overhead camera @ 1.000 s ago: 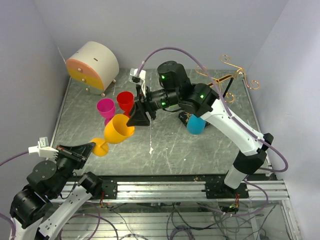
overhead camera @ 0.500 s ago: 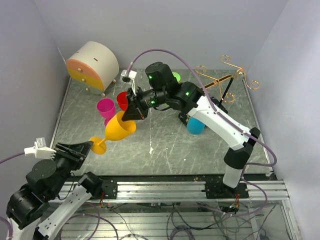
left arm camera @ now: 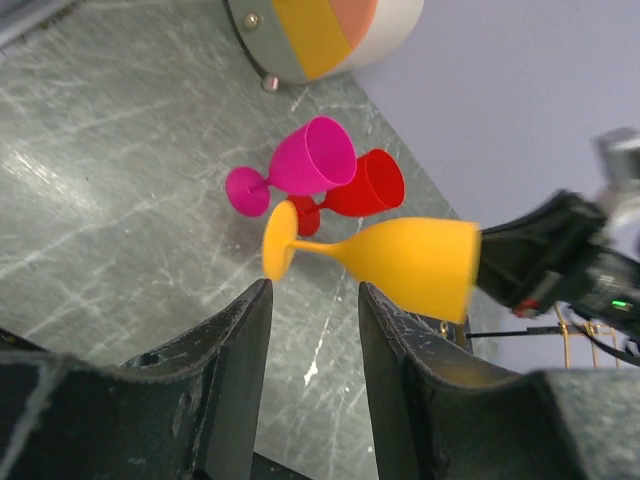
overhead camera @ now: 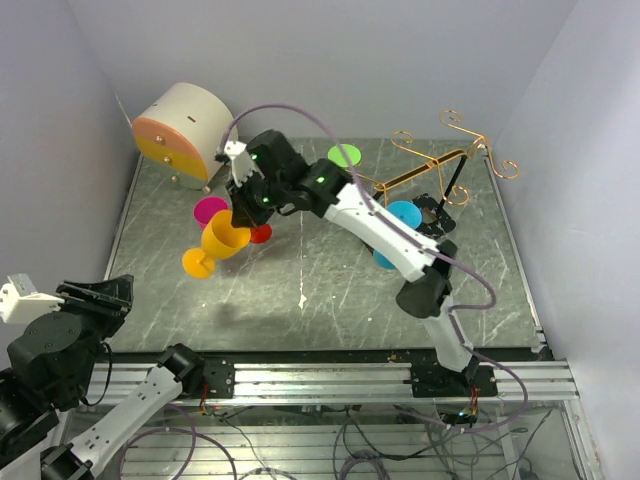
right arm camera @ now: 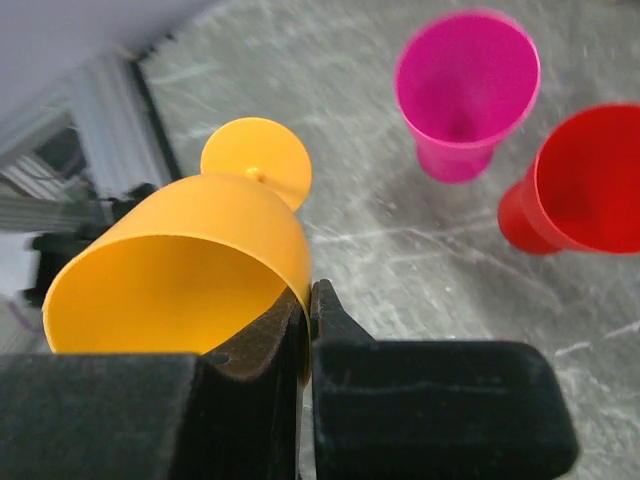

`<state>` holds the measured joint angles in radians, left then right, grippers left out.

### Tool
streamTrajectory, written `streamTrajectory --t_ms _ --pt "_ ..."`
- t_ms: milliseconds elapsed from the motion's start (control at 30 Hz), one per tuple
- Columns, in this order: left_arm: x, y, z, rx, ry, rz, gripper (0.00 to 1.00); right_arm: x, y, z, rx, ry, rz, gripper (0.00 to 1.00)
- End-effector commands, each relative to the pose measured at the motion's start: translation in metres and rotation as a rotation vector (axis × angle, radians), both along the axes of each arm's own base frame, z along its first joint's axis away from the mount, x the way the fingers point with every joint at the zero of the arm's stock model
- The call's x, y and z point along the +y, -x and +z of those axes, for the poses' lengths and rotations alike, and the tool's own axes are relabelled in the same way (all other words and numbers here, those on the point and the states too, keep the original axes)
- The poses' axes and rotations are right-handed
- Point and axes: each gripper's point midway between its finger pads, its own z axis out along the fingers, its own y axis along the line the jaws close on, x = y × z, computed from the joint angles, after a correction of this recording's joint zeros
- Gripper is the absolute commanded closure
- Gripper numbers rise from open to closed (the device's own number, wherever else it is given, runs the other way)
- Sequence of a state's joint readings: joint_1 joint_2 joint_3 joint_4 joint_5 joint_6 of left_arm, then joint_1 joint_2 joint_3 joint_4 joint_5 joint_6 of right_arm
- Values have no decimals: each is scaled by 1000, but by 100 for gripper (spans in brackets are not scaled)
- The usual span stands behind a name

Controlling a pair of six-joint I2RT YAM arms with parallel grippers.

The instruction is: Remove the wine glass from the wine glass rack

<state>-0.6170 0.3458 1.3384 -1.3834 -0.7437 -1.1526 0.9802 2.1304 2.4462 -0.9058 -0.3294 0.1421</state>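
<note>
One wine glass [overhead camera: 218,245], orange, is held by its rim in the right pincer [overhead camera: 237,212] at centre left, foot aimed at the parted, empty left pincer [left arm camera: 313,292], well apart from the rack [overhead camera: 425,170] at upper right.

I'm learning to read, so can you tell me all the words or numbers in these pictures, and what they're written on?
None: no word, number, label or sign can be read in any view.
The orange wine glass, the pink glass, the red glass and the round cream box are all plain.
</note>
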Motion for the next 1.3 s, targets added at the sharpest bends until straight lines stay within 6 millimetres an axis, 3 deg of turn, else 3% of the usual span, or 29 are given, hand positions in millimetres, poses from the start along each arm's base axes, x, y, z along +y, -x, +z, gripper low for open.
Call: streamTrajectory --t_ms 0,200,333,533,1033,1133,1167,1233,1267 --pt "16 -1 6 3 -117 53 50 -1 -17 -48 8 142 -99 100" --pt "5 -9 -5 19 -116 23 51 6 -27 -96 -1 248 -151 100" --pt "-2 -13 -9 22 -106 4 51 5 -36 -115 -19 295 -200 100" --pt "-10 -17 -18 38 -94 -22 51 7 -48 -120 -48 293 -250 100" --pt "-11 -17 -23 48 -93 -25 51 17 -47 -144 -24 307 -220 100" --pt "-12 -17 -25 49 -91 -28 51 17 -47 -140 -29 294 -219 87" --pt "-13 -17 -25 50 -91 -29 51 17 -47 -135 -32 285 -216 79" --pt "-14 -18 -26 51 -89 -30 51 17 -47 -128 -35 270 -220 52" --pt "-14 -18 -26 51 -88 -31 51 16 -47 -125 -39 265 -224 49"
